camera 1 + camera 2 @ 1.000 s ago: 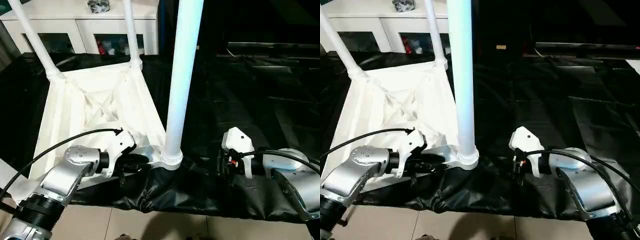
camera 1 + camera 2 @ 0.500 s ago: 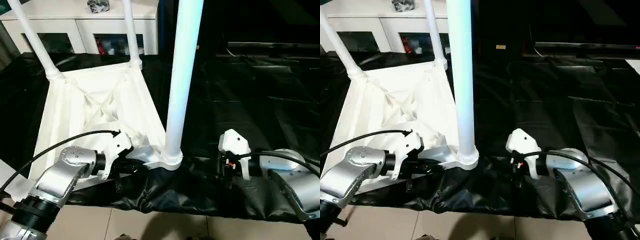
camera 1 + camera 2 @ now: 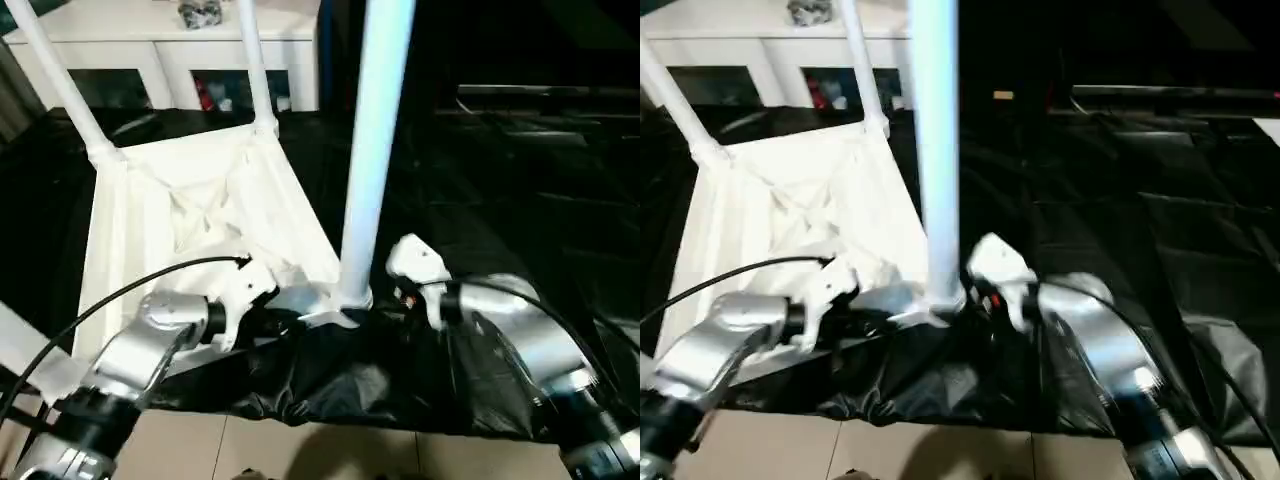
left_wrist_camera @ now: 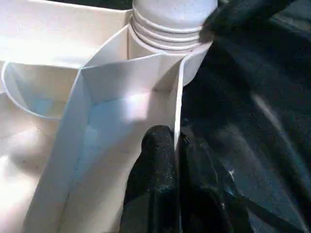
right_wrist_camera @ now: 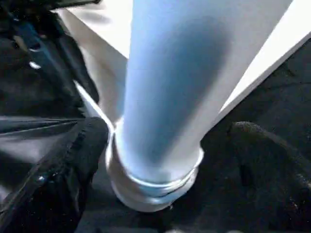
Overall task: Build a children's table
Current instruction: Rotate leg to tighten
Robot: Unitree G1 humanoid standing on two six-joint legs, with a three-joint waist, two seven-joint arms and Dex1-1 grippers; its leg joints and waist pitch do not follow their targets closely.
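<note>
Since a second ago our right pincer (image 5: 160, 145) has swung in to the near leg (image 3: 372, 150), its wide-spread fingers (image 5: 63, 165) either side of the leg's base. We count four white legs standing up from the upturned white ribbed tabletop (image 3: 190, 215) on black sheeting (image 3: 520, 200). Left of that leg, our left pincer (image 4: 176, 160) pinches the tabletop's rim wall.

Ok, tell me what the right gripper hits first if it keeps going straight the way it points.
Most likely the near leg, just above its corner socket. The right gripper stands open with that leg between its fingers, so little room seems left ahead.
</note>
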